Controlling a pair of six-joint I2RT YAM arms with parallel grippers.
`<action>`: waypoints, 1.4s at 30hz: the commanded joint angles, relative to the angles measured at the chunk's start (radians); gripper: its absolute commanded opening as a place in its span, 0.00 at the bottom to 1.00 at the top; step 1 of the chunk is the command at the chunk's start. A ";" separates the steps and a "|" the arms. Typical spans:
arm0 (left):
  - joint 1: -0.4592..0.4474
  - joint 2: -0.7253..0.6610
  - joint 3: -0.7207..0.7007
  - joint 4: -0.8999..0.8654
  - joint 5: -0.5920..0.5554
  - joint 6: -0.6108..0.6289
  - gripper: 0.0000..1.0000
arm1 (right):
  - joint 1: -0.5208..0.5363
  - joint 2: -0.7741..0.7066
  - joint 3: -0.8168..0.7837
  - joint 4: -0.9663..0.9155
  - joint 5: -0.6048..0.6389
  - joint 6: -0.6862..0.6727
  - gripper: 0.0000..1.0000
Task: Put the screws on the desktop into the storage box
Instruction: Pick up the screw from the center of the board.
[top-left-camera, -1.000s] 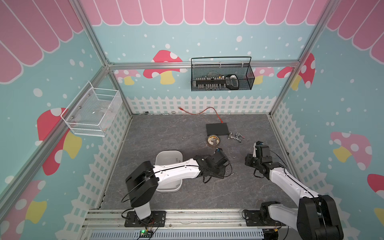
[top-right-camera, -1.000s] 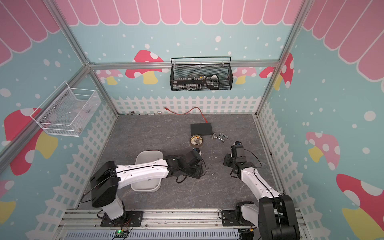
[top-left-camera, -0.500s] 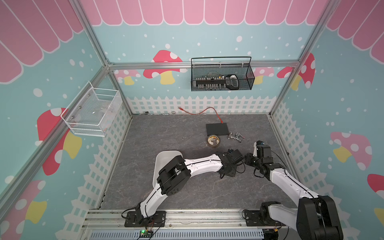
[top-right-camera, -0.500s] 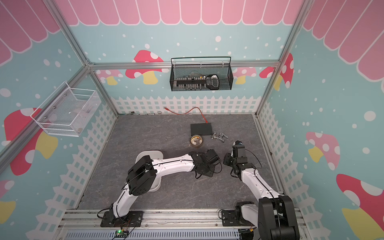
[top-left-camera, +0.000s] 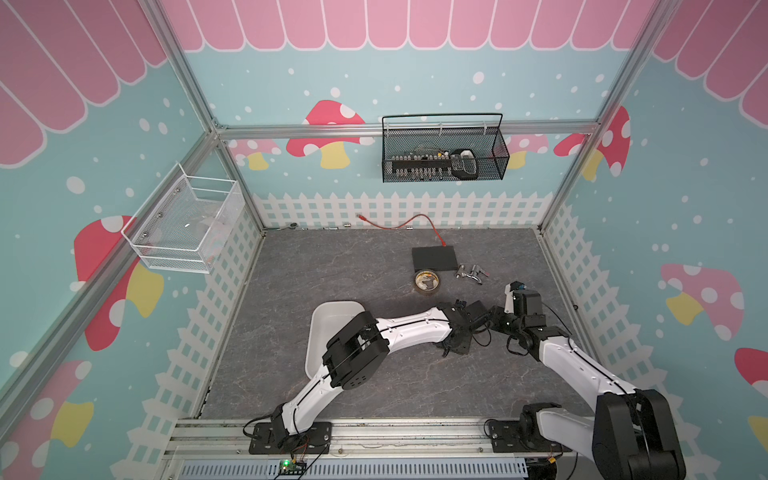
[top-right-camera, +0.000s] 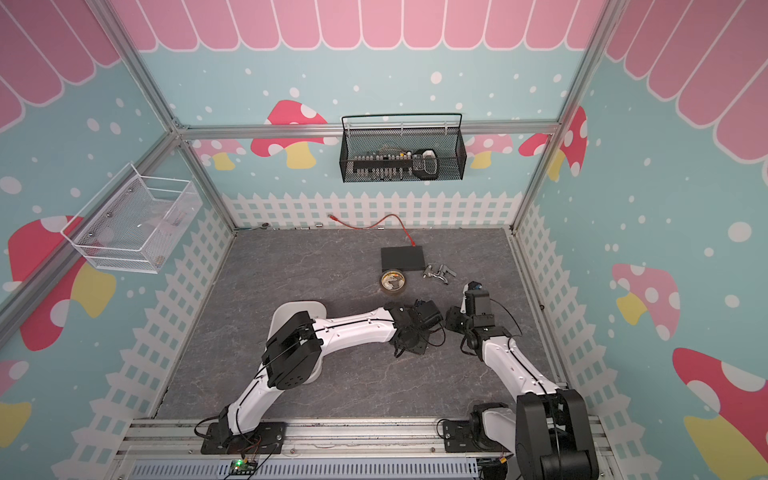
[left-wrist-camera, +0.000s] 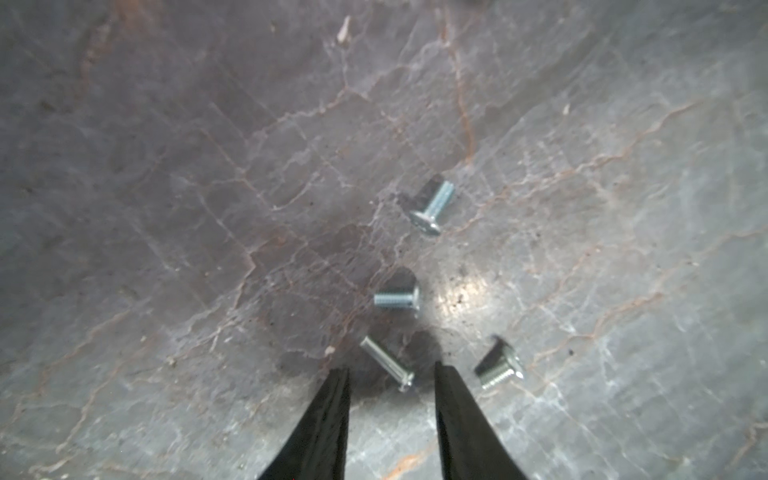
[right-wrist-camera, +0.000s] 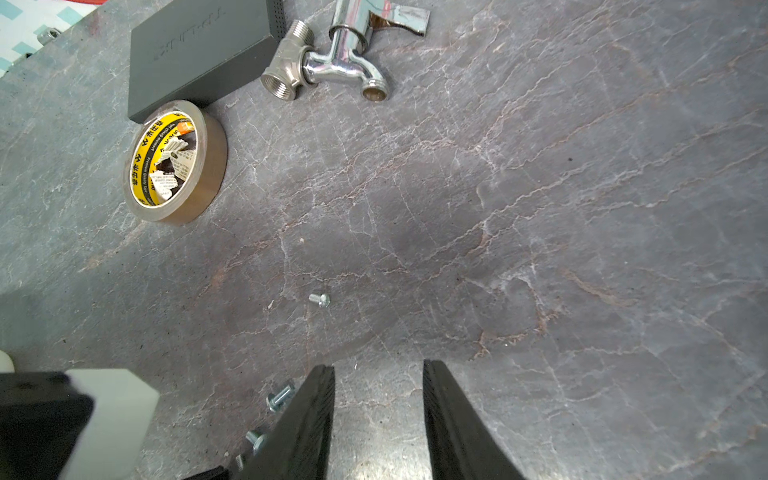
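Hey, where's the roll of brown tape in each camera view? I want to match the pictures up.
Top view: tape roll on the desktop, just in front of the black box.
Top view: tape roll in the same spot, in front of the black box.
Left wrist: not in it.
Right wrist: tape roll against a corner of the black box.
Shared landmark: the black box.

Storage box (top-left-camera: 332, 318) is partly covered by left arm (top-left-camera: 409, 328) in both top views. Screws (right-wrist-camera: 319, 300) can't be resolved there. One is part-hidden behind a finger (right-wrist-camera: 307, 419) of the right gripper (right-wrist-camera: 378, 368).
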 joint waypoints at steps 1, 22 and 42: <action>0.001 0.043 0.020 -0.051 -0.028 0.012 0.38 | -0.006 0.025 -0.004 0.005 -0.021 -0.011 0.41; 0.027 0.079 0.033 -0.156 -0.040 0.066 0.11 | -0.006 0.016 -0.013 0.012 -0.053 -0.016 0.41; 0.040 -0.204 -0.104 -0.060 -0.107 0.096 0.00 | -0.005 0.016 -0.022 0.020 -0.072 -0.017 0.41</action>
